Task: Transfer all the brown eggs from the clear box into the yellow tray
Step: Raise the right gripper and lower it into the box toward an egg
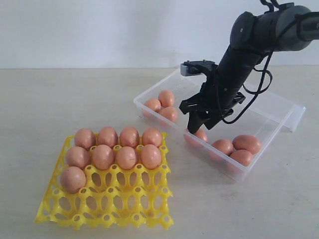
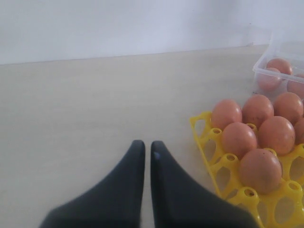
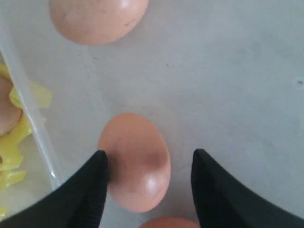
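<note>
Right gripper [image 1: 198,126] is down inside the clear box [image 1: 271,117], jaws spread and released, nothing held. It straddles one brown egg [image 3: 135,161] lying on the box floor, close to the box wall that faces the yellow tray [image 1: 114,204]. One finger [image 3: 92,185] is touching or just beside the shell and the other stands apart from it, so the egg sits off-centre in the jaws. My read: pre-grasp on the next egg. To do it well, nudge the gripper toward that box wall until the egg is centred, minding the wall. Close slowly across the egg's short axis and stop at first firm contact. The smooth, rounded shell will likely roll or squirt out if pinched off-centre. Lift straight up past the box rim before travelling. Watch the neighbour egg [image 3: 168,222] just past the fingertips. The target is matte pinkish-brown, oval, with a small highlight and no crack visible. Seven are in the box: the target, three [image 1: 166,98] bunched in one corner, three [image 1: 241,149] at the opposite end. Nine [image 1: 114,147] sit in the tray beside the box, as two rows of four plus one. Left gripper [image 2: 147,156] hangs over bare table [image 2: 71,104] on the tray's side of the box, well apart from it, jaws together, empty.
</note>
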Motion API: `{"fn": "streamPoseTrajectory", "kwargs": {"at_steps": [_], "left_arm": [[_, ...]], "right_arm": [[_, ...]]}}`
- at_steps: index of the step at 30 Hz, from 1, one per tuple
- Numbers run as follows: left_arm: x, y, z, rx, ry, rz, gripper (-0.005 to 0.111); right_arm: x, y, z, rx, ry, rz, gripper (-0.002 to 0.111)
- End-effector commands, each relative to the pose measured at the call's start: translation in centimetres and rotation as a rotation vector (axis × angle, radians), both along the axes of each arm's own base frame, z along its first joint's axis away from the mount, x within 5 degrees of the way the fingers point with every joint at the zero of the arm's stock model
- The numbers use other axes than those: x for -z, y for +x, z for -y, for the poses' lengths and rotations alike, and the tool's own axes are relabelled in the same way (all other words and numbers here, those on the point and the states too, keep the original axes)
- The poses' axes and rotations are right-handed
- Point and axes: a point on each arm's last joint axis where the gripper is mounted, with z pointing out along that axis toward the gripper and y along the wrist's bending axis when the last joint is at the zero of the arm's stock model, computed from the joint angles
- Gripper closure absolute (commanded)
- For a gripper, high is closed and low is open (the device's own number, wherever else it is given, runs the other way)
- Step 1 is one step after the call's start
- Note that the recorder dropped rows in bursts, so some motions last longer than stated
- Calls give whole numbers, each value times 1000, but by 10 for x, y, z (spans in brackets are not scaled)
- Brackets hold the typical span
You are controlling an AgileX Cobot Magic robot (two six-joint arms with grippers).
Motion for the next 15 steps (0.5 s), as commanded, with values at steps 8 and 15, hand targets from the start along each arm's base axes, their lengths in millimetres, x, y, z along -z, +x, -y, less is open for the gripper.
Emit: {"fn": "streamPoseTrajectory", "kwargs": {"at_steps": [8,15], "left_arm": [[1,0,0,4,3,3,103],[1,0,0,4,3,3,103]], "right_arm": [[10,5,-2,-51,45,13,62],[21,7,-2,-46,40,0,63]]}}
